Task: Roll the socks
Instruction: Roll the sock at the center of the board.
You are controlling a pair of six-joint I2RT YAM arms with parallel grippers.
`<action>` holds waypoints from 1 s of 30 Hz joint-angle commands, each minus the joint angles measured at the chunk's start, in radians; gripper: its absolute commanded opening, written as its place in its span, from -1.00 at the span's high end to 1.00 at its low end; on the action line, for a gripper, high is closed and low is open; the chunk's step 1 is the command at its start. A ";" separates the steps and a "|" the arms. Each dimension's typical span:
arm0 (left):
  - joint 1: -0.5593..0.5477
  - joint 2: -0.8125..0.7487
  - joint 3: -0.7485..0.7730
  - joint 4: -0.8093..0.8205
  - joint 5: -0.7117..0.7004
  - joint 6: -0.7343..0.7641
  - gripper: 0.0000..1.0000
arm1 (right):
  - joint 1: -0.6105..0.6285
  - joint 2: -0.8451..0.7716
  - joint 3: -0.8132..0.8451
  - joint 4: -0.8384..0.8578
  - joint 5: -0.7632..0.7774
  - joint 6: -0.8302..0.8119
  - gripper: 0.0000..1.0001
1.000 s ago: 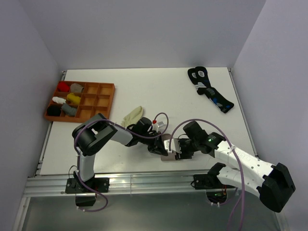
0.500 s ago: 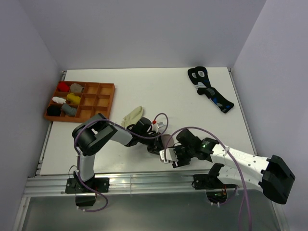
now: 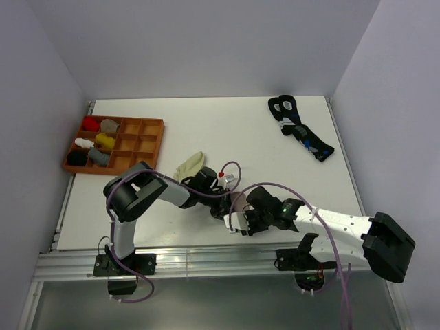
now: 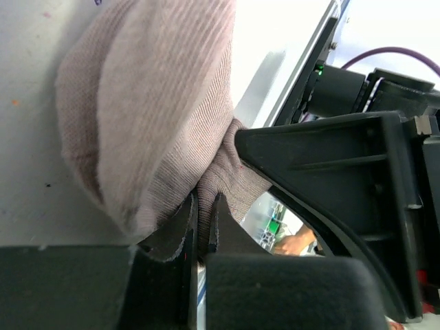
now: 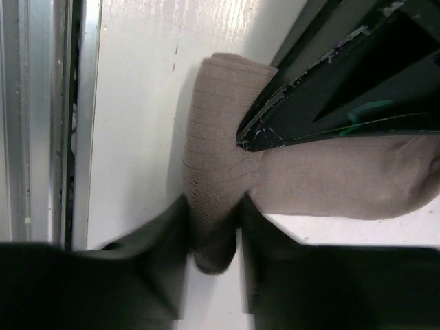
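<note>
2 grippers are found closed on the taupe sock (image 4: 151, 103) at the table (image 3: 206, 124) near edge: left gripper (image 4: 203, 210) pinched on fabric, right gripper (image 5: 213, 230) clamped around a fold. The cream sock (image 3: 189, 165) is seen nearby.

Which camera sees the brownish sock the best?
The left wrist camera: the taupe sock looks biggest there, ribbing clear. The right wrist view shows its folded end up close; the top view shows only a sliver.

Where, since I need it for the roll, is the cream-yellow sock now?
In the top view, the cream-yellow sock lies flat on the table, left of centre, just right of the tray and beyond the left arm.
</note>
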 commanded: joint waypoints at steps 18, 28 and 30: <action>0.004 -0.190 -0.054 -0.333 -0.497 0.116 0.36 | 0.002 0.234 0.131 -0.113 -0.002 0.081 0.81; 0.030 -0.321 -0.207 -0.199 -0.553 0.070 0.16 | -0.013 0.303 0.174 -0.150 -0.003 0.101 0.82; 0.030 -0.350 -0.218 -0.201 -0.590 0.074 0.15 | -0.020 0.329 0.191 -0.165 -0.012 0.101 0.82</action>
